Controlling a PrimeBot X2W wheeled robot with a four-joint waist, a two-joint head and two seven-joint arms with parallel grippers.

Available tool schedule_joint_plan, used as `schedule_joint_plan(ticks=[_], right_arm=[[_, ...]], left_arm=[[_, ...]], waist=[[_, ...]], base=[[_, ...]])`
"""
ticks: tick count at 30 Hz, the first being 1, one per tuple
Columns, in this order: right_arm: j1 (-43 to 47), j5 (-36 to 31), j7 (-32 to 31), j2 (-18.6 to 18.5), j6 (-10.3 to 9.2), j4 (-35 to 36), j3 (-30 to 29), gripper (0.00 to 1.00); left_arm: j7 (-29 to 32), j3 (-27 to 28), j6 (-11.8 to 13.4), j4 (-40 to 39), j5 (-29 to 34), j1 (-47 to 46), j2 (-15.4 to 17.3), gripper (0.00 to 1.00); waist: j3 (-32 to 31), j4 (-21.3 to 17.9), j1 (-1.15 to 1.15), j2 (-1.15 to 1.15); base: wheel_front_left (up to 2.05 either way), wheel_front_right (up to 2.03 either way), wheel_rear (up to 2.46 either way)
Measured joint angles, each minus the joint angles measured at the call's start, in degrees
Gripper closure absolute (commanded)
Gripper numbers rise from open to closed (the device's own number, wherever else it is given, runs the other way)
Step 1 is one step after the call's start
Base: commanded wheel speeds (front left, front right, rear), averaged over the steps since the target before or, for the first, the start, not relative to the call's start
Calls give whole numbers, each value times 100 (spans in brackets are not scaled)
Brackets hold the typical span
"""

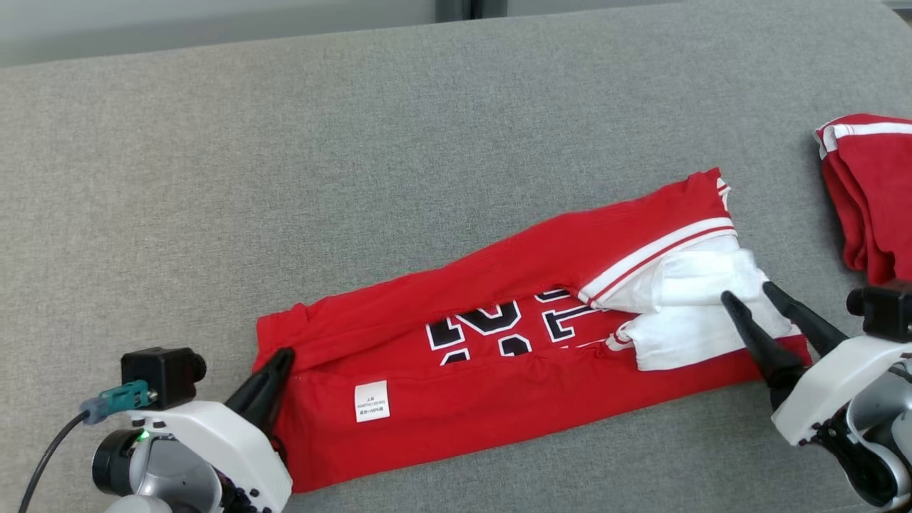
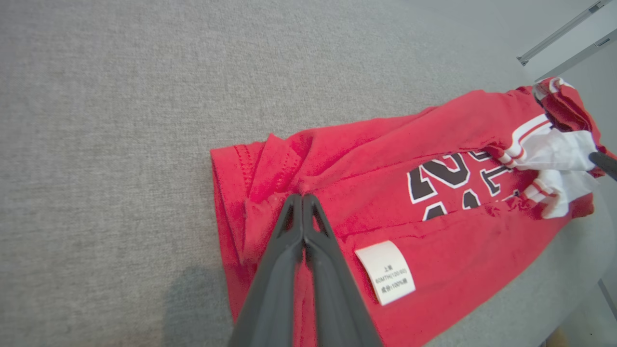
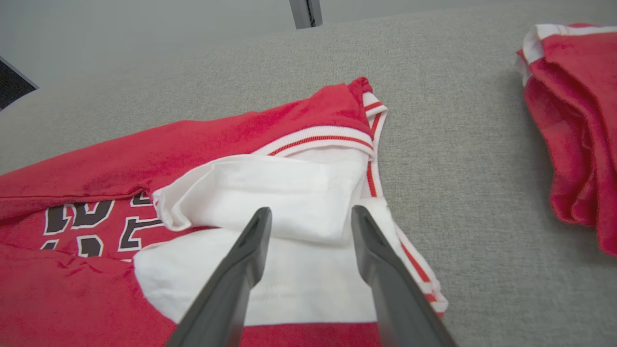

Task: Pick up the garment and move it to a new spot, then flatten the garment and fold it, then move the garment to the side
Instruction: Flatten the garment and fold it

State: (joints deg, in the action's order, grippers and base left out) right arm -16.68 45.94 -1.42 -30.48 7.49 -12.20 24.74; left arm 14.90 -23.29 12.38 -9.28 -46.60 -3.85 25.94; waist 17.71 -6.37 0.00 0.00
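Currently: red garment point(image 1: 499, 271) lies folded into a long strip on the grey upholstered surface point(image 1: 356, 142), one gripper at each end.
Garment runs diagonally across the near middle of the surface, black-and-white lettering and a white care label point(image 1: 372, 400) facing up, white sleeve fabric bunched at its right end. Left gripper point(image 1: 281, 356) sits at the garment's left end, fingers pressed together, tips touching a pucker of red cloth; whether any cloth is caught between them cannot be told. Right gripper point(image 1: 748, 292) has its fingers spread apart, tips over the white sleeve fabric, gripping nothing. A second red garment point(image 1: 873, 199) lies folded at the right edge, well apart from the first.
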Motion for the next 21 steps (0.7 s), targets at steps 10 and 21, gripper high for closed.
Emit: schedule_joint_plan(ticks=[10, 21], right_arm=[[-26, -285, -277, 119, 0, -397, -936, 0], [-538, -1171, -1411, 745, 0, -1255, -1255, 0]], left_arm=[[-1929, 281, 369, 438, 715, 626, -411, 0], [-2989, 550, 400, 1207, 2042, 810, -1478, 0]], waist=[[-169, -21, 0, 0], [-171, 391, 0, 0]], base=[[0, 0, 0], [0, 0, 0]])
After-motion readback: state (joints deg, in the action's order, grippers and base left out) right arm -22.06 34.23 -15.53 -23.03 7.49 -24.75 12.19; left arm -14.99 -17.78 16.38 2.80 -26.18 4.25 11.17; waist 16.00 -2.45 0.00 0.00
